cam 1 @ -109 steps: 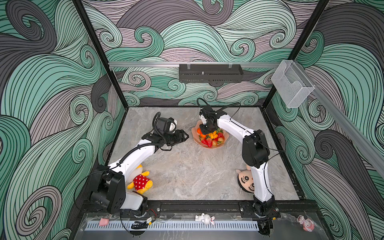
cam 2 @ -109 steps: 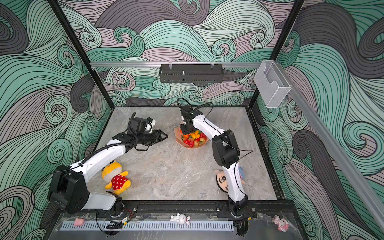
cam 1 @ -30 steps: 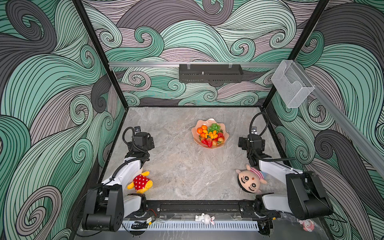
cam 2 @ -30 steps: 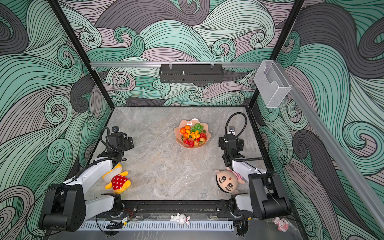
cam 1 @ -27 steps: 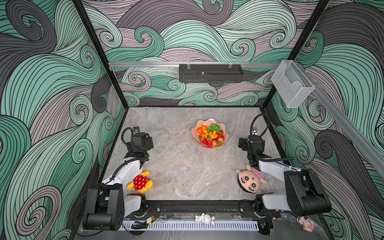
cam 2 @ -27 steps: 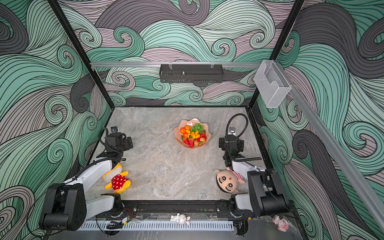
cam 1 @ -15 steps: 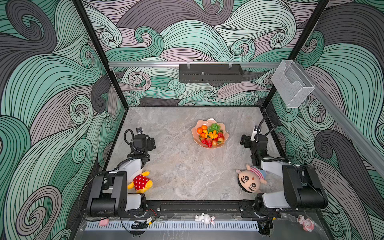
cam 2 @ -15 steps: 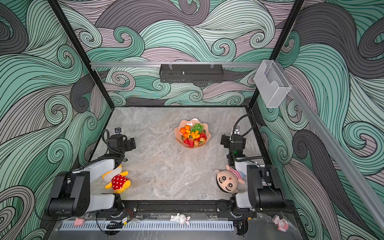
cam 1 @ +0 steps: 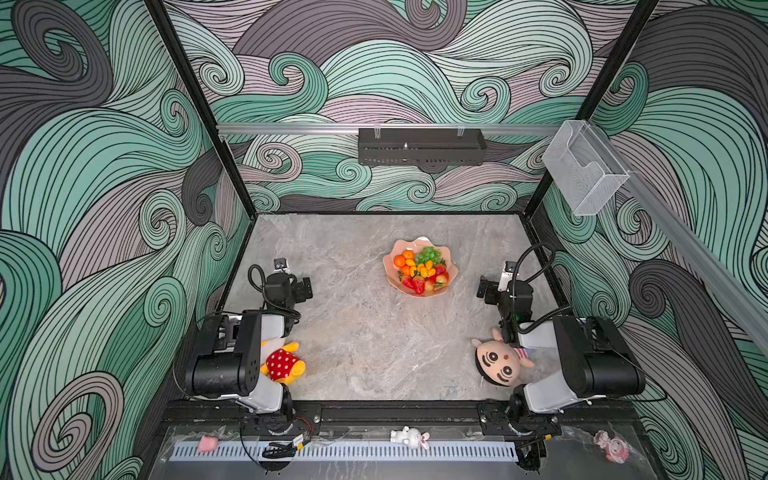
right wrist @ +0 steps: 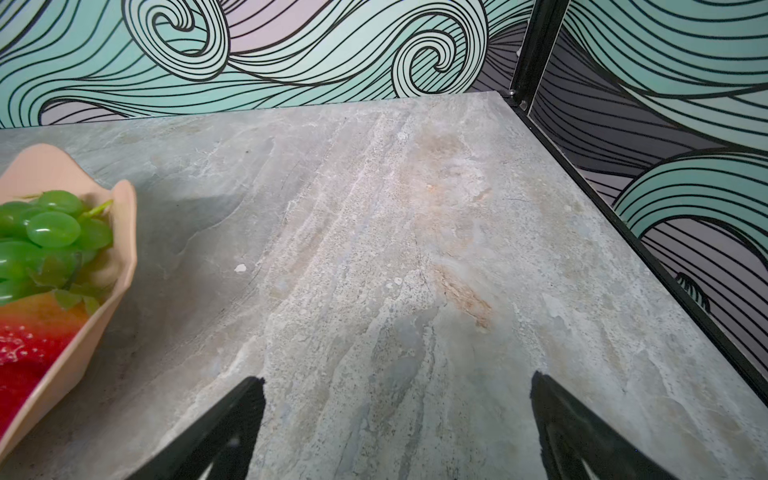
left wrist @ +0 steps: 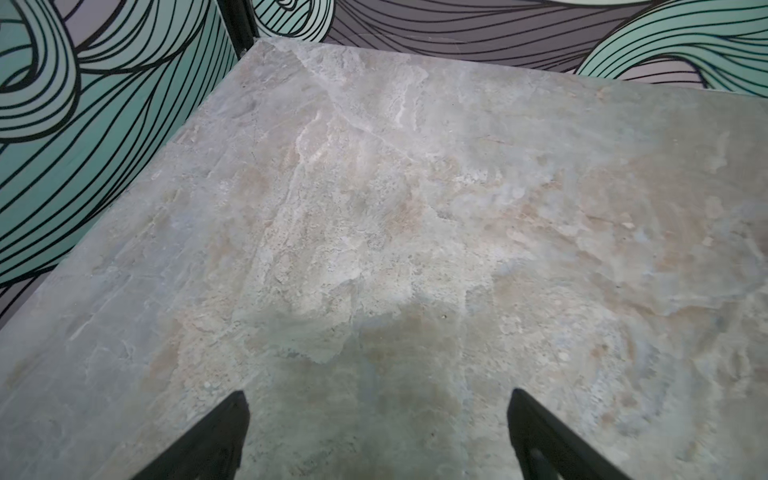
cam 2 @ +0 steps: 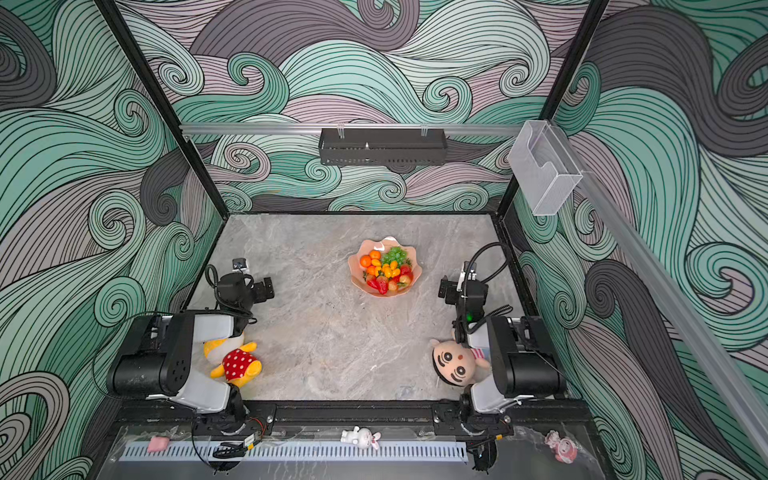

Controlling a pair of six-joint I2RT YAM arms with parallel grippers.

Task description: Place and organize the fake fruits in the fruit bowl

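Observation:
The pale pink scalloped fruit bowl [cam 1: 387, 268] [cam 2: 353, 268] [right wrist: 122, 232] stands right of the table's middle. The fake fruits lie inside it: green grapes [cam 1: 429, 254] [cam 2: 395, 254] [right wrist: 52, 228], orange tangerines [cam 1: 400, 261] [cam 2: 365, 261], yellow kumquats [cam 1: 422, 271], red strawberries [cam 1: 417, 284] [cam 2: 382, 284] [right wrist: 20, 345]. My left gripper [cam 1: 306, 288] [cam 2: 269, 291] [left wrist: 376, 399] hangs open over bare table far left of the bowl. My right gripper [cam 1: 482, 289] [cam 2: 444, 291] [right wrist: 397, 378] is open and empty, just right of the bowl.
A yellow plush with a red polka-dot top [cam 1: 282, 363] lies beside the left arm's base. A round-faced doll [cam 1: 498, 363] lies by the right arm's base. A clear box [cam 1: 582, 166] hangs on the right wall, a black shelf [cam 1: 419, 145] on the back wall.
Both arms have folded further back toward their bases at the front, and both grippers are now open. The bowl and fruits have not moved.

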